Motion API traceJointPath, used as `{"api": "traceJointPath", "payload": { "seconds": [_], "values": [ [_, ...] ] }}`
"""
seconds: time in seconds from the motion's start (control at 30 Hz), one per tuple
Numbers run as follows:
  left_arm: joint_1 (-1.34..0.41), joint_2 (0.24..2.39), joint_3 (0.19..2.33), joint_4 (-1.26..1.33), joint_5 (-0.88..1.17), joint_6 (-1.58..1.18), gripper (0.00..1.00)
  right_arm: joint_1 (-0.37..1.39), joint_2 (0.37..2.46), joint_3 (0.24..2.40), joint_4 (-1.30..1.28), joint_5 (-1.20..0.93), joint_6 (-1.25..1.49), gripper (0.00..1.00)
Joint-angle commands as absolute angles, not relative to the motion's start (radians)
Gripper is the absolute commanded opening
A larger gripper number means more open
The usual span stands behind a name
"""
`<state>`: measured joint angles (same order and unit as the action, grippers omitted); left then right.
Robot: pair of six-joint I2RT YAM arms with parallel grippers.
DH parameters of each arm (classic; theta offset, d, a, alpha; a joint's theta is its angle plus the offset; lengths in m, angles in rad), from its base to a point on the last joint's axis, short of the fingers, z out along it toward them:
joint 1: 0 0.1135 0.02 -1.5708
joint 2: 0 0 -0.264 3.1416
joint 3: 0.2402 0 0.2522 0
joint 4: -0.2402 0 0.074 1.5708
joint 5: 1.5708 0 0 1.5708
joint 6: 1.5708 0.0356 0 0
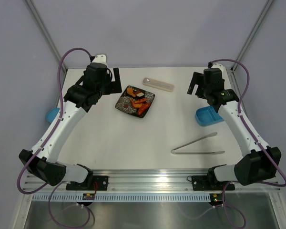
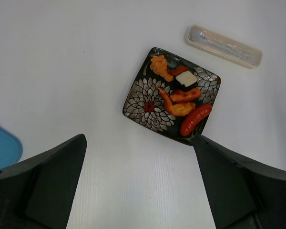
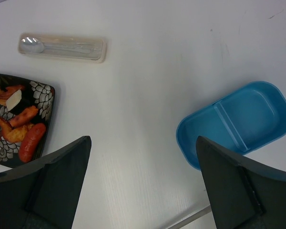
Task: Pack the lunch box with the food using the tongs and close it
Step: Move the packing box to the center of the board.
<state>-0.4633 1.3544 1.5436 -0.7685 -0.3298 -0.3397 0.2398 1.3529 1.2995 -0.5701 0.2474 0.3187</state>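
Observation:
The light-blue lunch box (image 1: 208,116) (image 3: 238,121) lies uncovered at the right, its two compartments empty. Its blue lid (image 1: 52,114) (image 2: 2,150) lies apart at the table's left edge. The food (image 1: 138,99) (image 2: 181,95) (image 3: 19,124), orange and red pieces with one pale block, sits on a black patterned plate (image 1: 124,106) (image 2: 145,102) (image 3: 43,93). The silver tongs (image 1: 198,145) (image 3: 190,218) lie near the front right, untouched. My left gripper (image 1: 115,81) (image 2: 138,139) hovers open left of the plate. My right gripper (image 1: 194,85) (image 3: 143,139) hovers open behind the box. Both are empty.
A long translucent case (image 1: 158,84) (image 2: 223,46) (image 3: 62,47) holding a spoon lies behind the plate. Bare white tabletop (image 1: 133,138) spreads between the plate and the tongs. Frame posts rise at the back corners.

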Motion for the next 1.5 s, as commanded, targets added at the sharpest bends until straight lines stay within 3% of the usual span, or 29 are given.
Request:
{"api": "traceJointPath", "payload": {
  "seconds": [0.0,0.4,0.63,0.8,1.47],
  "values": [
    [-0.459,1.321,1.557,-0.738,-0.313,-0.344,0.99,0.250,1.333,1.304,-0.574,0.302,0.337,1.00],
    [-0.459,1.295,1.526,-0.767,-0.330,-0.356,0.99,0.242,1.406,1.348,-0.711,0.454,0.416,0.99],
    [-0.459,1.290,1.520,-0.784,-0.319,-0.359,0.99,0.068,1.525,1.390,-0.756,0.159,0.502,1.00],
    [-0.459,1.287,1.513,-0.799,-0.330,-0.356,0.99,0.060,1.548,1.379,-0.758,0.083,0.489,0.99],
    [-0.459,1.322,1.516,-0.795,-0.322,-0.348,0.99,0.060,1.451,1.149,-0.764,0.094,0.555,0.95]
  ]
}}
